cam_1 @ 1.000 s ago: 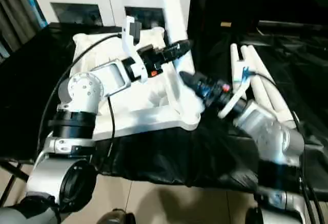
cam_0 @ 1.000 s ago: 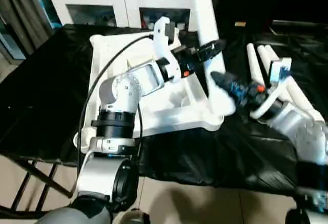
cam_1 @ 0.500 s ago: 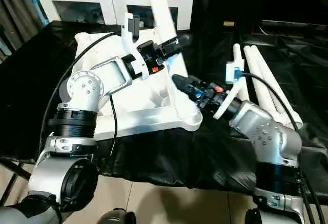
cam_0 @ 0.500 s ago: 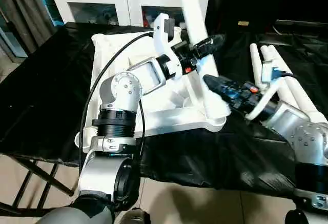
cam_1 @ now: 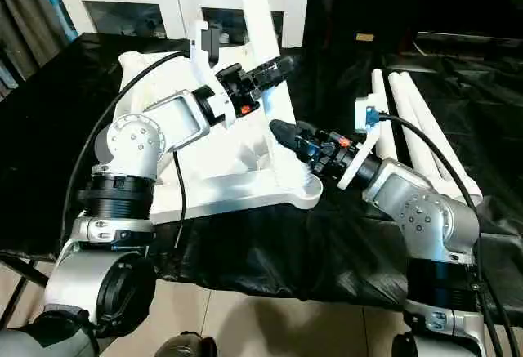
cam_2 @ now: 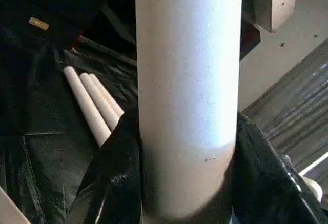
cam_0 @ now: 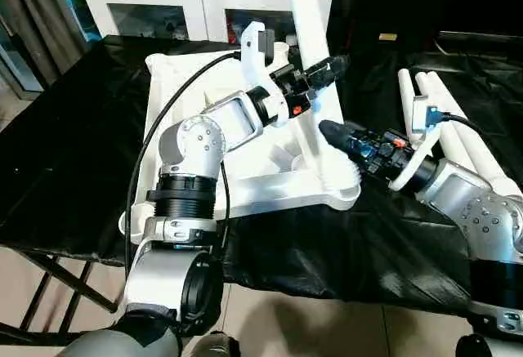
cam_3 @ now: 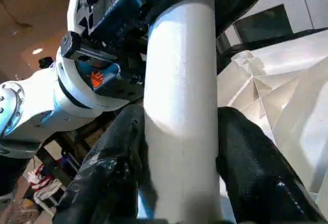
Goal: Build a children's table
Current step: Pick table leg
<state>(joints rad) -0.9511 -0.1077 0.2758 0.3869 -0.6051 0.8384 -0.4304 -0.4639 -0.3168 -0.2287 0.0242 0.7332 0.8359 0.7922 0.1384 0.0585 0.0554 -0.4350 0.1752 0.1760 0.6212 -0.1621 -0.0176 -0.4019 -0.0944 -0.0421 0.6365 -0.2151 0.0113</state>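
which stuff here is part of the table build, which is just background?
Job:
- tabletop, underside up
- leg standing in its corner socket, both grippers (left, right) closed on it
- three spare legs on the black cover

Background:
- white cabinet
- black-covered work table

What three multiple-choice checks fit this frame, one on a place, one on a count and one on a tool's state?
1. Where does the upright leg stand?
A. In a near corner socket of the tabletop
B. Flat on the black cover
C. On the cabinet

2. How many spare legs lie on the black cover to the robot's right?
A. One
B. Three
C. Five

3. What is the right tool doing?
A. Hanging open over the floor
B. Clamping the upright leg
C. Holding a cable

Answers: 1 A, the leg rises from the socket at the tabletop's near right corner. 2 B, three white tubes lie side by side. 3 B, the right wrist view shows its fingers on both sides of the leg.
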